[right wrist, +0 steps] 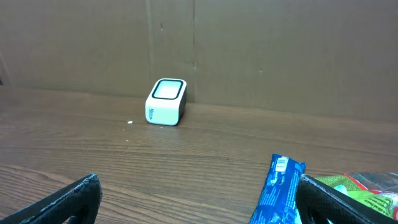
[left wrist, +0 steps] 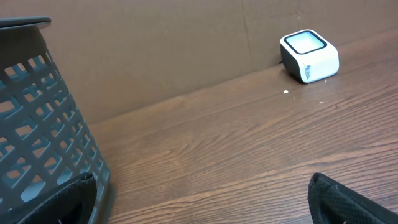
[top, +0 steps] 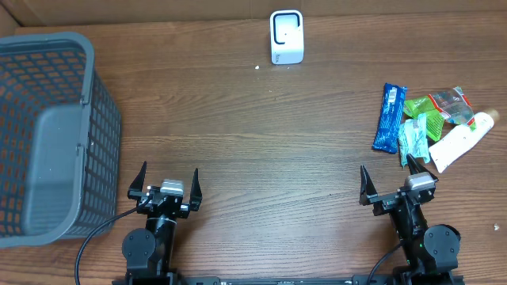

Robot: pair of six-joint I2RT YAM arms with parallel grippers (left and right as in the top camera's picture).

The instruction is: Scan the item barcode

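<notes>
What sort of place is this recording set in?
Probably a mock checkout station: a small white barcode scanner at the back of a wooden table, a grey basket on the left, packaged goods piled on the right.

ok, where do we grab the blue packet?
Probably across its narrow width at the far end, right claw coming straight down. The blue packet lies flat, long axis pointing away from the arm; its left edge is free, while the green packet and teal packet crowd its right edge.
</notes>
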